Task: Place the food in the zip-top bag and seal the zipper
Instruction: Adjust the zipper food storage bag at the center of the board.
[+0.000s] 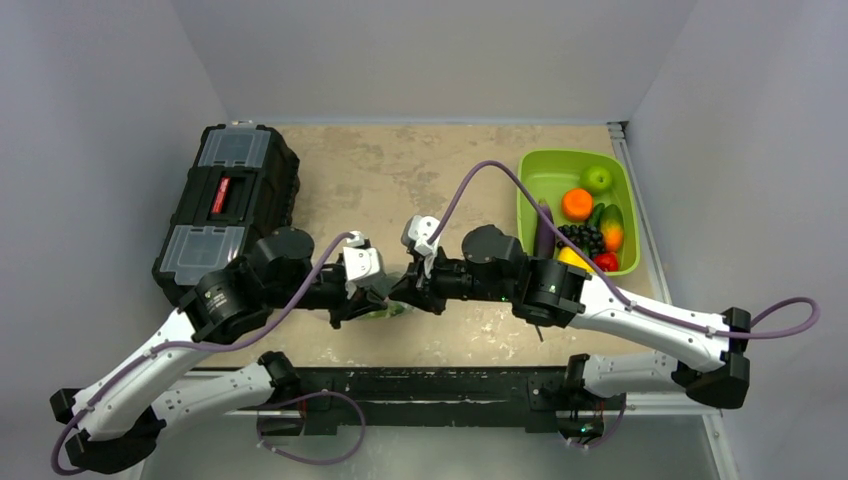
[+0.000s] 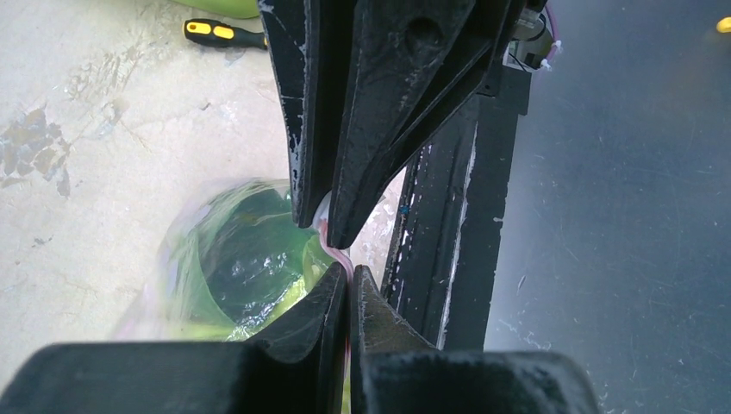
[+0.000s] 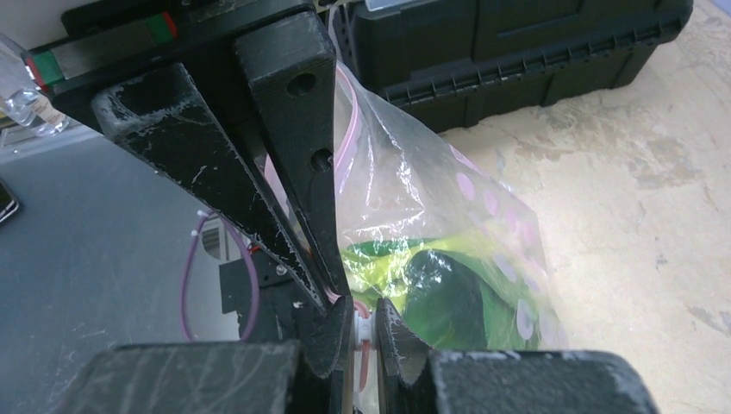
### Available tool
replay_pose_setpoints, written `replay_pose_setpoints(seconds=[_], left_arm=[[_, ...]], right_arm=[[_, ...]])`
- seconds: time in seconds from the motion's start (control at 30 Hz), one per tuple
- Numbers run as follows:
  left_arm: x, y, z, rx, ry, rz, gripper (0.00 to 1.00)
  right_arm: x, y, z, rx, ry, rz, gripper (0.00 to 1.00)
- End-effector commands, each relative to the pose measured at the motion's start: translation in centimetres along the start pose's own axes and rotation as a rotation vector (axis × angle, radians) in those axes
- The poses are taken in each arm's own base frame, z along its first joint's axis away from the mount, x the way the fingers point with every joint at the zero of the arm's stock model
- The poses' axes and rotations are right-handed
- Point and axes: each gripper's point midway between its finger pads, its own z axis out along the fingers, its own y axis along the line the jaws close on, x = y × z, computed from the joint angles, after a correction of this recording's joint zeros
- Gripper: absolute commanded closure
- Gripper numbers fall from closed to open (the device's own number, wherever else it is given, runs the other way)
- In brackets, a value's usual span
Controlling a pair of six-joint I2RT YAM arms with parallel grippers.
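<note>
The zip-top bag (image 3: 431, 194) is clear with pale dots and hangs between my two grippers near the table's front edge. The food (image 3: 457, 302), dark green leaves with pale stalks, lies inside it and shows again in the left wrist view (image 2: 246, 259). The pink zipper (image 2: 334, 252) runs from one gripper to the other. My left gripper (image 2: 349, 280) is shut on the pink strip. My right gripper (image 3: 362, 312) is shut on the zipper at its small white slider. From above, the left gripper (image 1: 383, 303) and right gripper (image 1: 405, 294) meet tip to tip over the bag (image 1: 393, 312).
A black toolbox (image 1: 228, 205) stands at the left. A lime-green bin (image 1: 540, 170) at the right holds round fruits and a purple eggplant (image 1: 543, 230). A yellow-and-black screwdriver (image 2: 226, 33) lies on the table. The black front rail (image 2: 457, 233) runs just beside the grippers.
</note>
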Motion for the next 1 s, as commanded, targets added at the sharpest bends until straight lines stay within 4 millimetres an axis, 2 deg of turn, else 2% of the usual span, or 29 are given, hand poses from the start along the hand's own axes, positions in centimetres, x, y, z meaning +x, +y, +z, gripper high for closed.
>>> replay_pose_setpoints(seconds=[0.0,0.33,0.6,0.83,0.97], left_arm=[[-2.9,-0.5,0.0,0.034,-0.119,0.055,1.00],[-2.8,-0.7,-0.6,0.025,-0.147,0.087,1.00],[-2.1,-0.3,-0.8,0.000,-0.136,0.091,1.00],[-2.2,0.0,-0.6,-0.011,-0.136,0.098,1.00],[-2.4,0.0,-0.6,-0.012,-0.139,0.099,1.00]], right_arm=[[-2.2,2.2,1.1,-0.130,-0.108,-0.042,0.98],[-1.9,4.3,1.7,-0.282,-0.138,-0.069,0.92],[-1.6,4.6,0.5,-0.334,-0.158,-0.067,0.88],[-0.3,5.2,0.1,-0.385,-0.120,-0.061,0.87],[-0.3,5.2,0.2,-0.385,-0.121,-0.063,0.88]])
